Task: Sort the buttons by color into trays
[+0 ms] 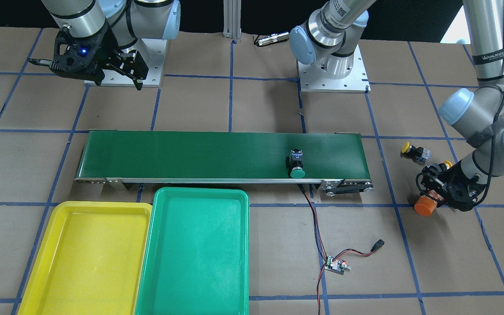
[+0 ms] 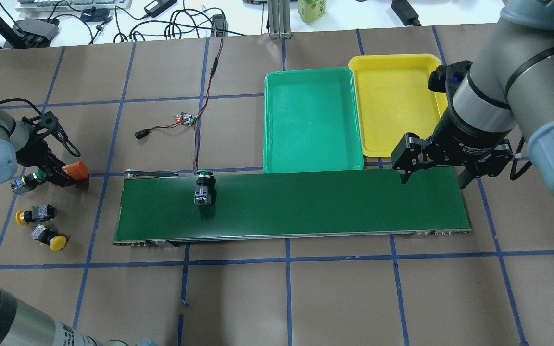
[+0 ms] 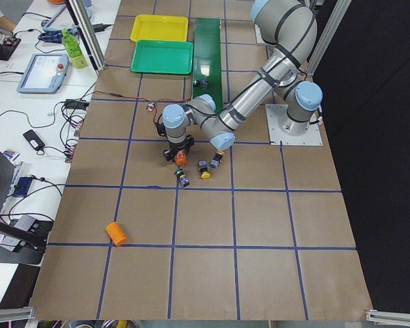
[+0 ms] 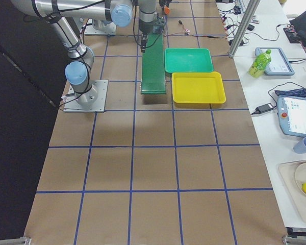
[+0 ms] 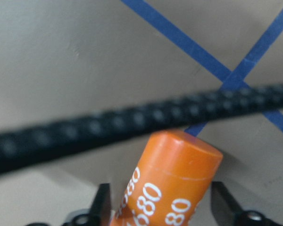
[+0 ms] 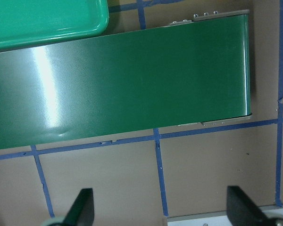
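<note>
Orange cylinder (image 5: 172, 179) marked "4680" fills the left wrist view, with one finger (image 5: 103, 202) of the left claw (image 2: 61, 172) on each side of it and close to it, and the claw is still closing around it over bare tabletop (image 2: 334, 288). That close view shows none of the buttons. The overhead view does: a green button (image 2: 29, 181) lies just beside this claw, and two yellow buttons (image 2: 34, 215) (image 2: 48, 238) lie near it, all off the end of the conveyor belt (image 2: 306, 202). From the front-facing camera the green one is hidden behind the arm. A second green button (image 2: 204, 190) lies on its side on the belt, its cap toward the trays' side. Only the exterior left view takes in a second orange cylinder (image 3: 116, 234), lying well apart from everything else. The right claw (image 2: 433, 179) hangs over the belt's far end with its fingers spread wide — its wrist view shows only belt and tabletop between them. The green tray (image 2: 306, 74) and yellow tray (image 2: 392, 62) sit side by side, touching, just beside the belt — the overhead view shows no button in either.
</note>
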Available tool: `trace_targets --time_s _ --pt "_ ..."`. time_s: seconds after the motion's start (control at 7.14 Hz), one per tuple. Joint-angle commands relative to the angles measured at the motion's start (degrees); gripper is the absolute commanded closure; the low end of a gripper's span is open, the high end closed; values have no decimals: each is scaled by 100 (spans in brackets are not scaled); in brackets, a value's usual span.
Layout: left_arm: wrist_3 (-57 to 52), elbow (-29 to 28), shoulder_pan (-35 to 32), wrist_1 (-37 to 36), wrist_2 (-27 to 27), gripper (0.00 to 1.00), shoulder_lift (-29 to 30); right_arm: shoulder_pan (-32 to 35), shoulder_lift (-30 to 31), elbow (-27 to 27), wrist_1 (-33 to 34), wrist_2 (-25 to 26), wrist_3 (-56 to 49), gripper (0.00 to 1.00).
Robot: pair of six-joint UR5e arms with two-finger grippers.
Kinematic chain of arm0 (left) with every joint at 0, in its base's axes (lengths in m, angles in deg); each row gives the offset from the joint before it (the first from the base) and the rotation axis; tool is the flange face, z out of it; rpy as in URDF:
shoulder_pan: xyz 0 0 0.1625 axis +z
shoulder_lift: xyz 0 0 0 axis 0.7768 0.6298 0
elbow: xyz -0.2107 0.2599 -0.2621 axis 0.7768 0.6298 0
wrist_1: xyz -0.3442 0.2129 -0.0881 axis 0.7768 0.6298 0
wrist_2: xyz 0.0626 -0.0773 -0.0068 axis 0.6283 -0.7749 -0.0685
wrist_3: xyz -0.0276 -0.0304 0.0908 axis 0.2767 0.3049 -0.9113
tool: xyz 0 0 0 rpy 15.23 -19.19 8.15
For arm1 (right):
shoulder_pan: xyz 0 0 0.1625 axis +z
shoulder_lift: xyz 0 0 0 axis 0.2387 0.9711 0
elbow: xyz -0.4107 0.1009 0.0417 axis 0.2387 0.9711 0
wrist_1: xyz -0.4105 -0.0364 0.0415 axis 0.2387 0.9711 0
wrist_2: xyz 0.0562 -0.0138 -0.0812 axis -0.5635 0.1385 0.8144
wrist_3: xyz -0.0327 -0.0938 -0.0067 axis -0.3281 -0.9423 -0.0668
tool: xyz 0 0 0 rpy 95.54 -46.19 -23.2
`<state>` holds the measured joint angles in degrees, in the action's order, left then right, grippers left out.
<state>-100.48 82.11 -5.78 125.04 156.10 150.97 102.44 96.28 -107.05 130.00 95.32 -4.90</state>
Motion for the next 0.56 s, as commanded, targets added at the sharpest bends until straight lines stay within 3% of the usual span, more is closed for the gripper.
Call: trace_targets --time_s 0.0,0.28,0.42 --pt "1575 91 -248 595 76 100 -574 5 -13 -28 23 42 -24 0" --pt "3703 37 -809 1770 -72 100 -1372 -4 -13 -27 23 41 -43 0" --pt "4960 142 -1291 1871 -117 100 -1698 -4 -13 -28 23 7 -34 0"
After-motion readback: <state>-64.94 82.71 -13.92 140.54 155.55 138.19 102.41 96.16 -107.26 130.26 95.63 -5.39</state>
